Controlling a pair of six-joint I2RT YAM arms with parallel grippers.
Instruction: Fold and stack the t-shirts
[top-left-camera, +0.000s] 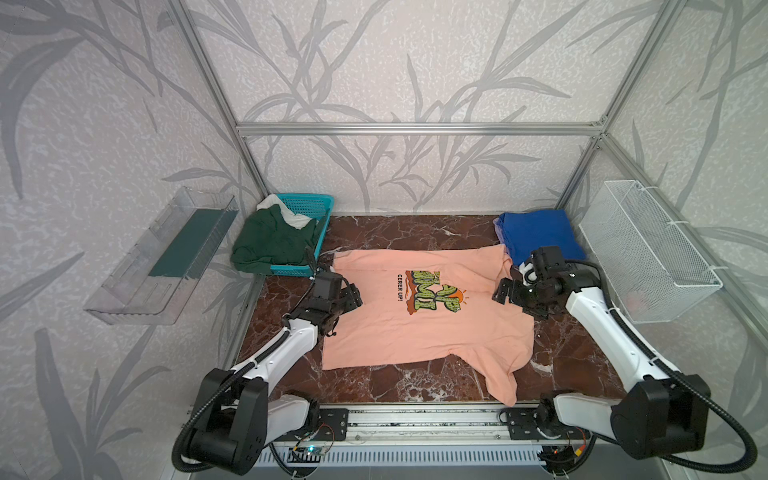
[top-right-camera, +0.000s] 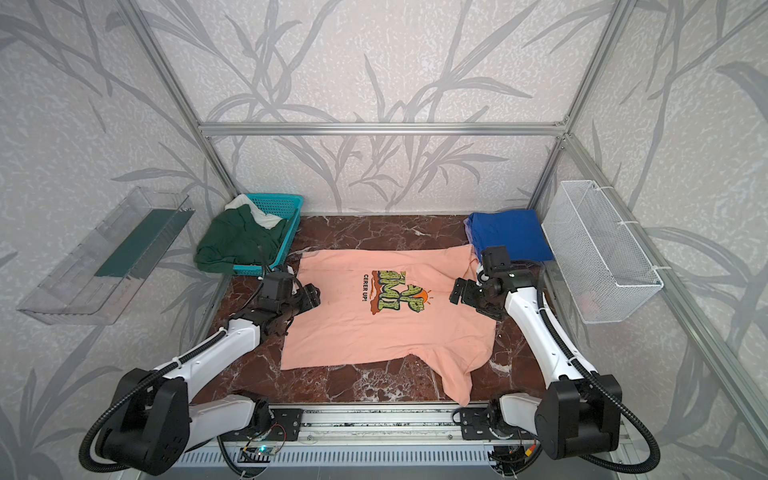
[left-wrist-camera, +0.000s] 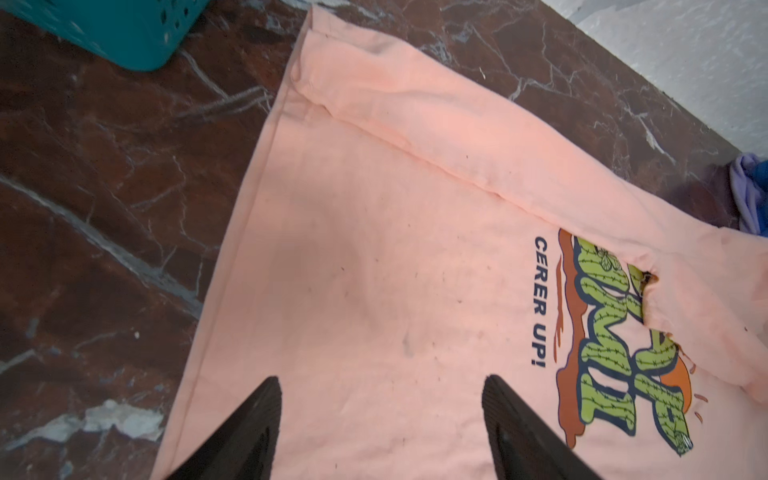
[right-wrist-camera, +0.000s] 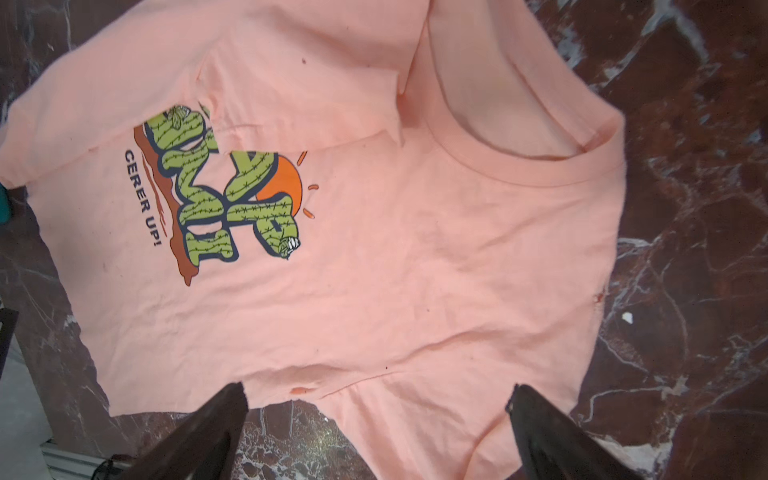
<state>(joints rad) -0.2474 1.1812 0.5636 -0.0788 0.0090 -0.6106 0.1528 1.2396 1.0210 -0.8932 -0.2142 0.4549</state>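
One dark green t-shirt (top-left-camera: 270, 245), in both top views only.

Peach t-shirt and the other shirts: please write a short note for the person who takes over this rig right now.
Left gripper: open, empty, over the peach t-shirt at its hem end.
Right gripper: open, empty, at the collar end.
Done: blue t-shirt lies folded in the far right corner; the peach far side is folded in over the print.
Left: fold the peach near side and sleeve, finish, stack on blue. Dark green t-shirt and white t-shirt lie crumpled in the teal basket.
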